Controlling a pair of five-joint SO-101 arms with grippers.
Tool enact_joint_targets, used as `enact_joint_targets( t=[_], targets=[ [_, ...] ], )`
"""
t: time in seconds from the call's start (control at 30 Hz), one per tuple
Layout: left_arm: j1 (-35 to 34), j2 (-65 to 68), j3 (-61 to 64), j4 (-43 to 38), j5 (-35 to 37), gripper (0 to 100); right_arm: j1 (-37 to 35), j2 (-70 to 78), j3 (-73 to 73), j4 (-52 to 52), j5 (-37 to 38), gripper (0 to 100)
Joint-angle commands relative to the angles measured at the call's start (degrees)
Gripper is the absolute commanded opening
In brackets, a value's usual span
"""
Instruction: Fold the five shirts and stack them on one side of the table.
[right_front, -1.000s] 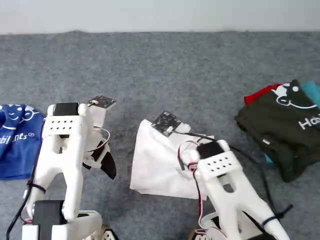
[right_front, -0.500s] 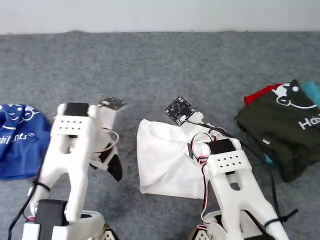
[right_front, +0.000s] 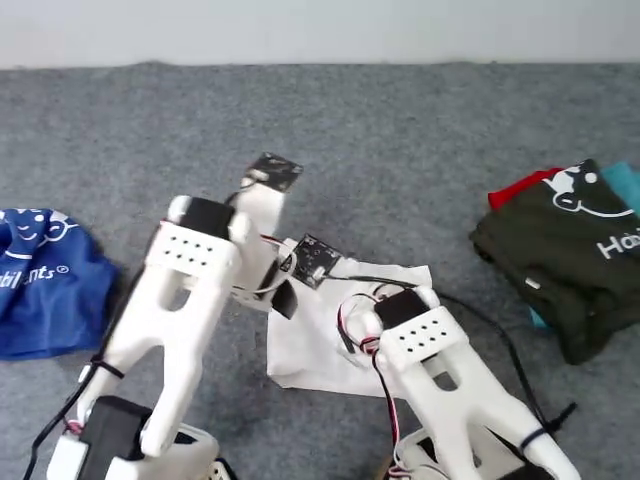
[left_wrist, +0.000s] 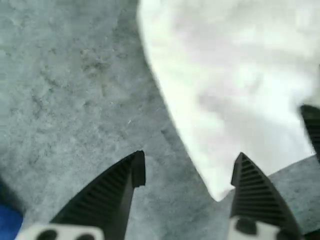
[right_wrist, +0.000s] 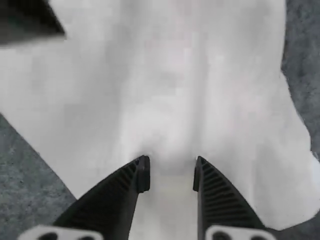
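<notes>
A white shirt (right_front: 325, 335) lies crumpled at the table's middle front. In the high view both arms bend over it, the left arm at its left edge. My left gripper (left_wrist: 190, 172) is open, and one corner of the white shirt (left_wrist: 225, 90) lies below its fingertips on the grey table. My right gripper (right_wrist: 170, 172) sits over the middle of the white shirt (right_wrist: 170, 85), its fingers close together on a ridge of cloth. A blue shirt (right_front: 40, 280) lies loose at the far left. A black shirt (right_front: 560, 265) tops a folded stack at the right.
Red cloth (right_front: 520, 188) and teal cloth (right_front: 625, 180) stick out from under the black shirt. Grey carpet (right_front: 380, 130) covers the table, with open room across the back. The left gripper's dark finger (right_wrist: 27, 20) shows at the edge of the right wrist view.
The left arm has swung right and forward to the white shirt's left edge. The right arm has shifted left over the shirt, and the cloth has changed shape.
</notes>
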Motion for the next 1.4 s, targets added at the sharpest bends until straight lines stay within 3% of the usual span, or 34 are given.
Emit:
enact_joint_targets(
  t=[0.0,0.17,0.43,0.77,1.13,1.37],
  targets=[
    [4.75,-0.70,1.80,-1.23,0.62,28,-1.45,-1.36,-3.16,2.59,-1.23,15.8],
    [5.10,3.25,8.22,-4.84,0.62,28,2.07,-1.36,-10.73,8.57,-0.88,15.8],
    [5.27,11.78,9.54,-8.09,0.62,28,10.33,-1.27,-10.99,4.88,2.81,15.8],
    [5.10,16.62,9.71,-9.23,0.62,28,10.95,-0.75,-5.80,-1.27,2.81,15.5],
    [5.10,16.62,9.71,-8.97,0.62,28,10.95,-0.75,1.41,-9.36,2.99,5.2],
    [5.10,16.62,9.80,-8.88,0.62,28,11.03,-0.66,1.41,-10.95,8.09,1.0]
  ],
)
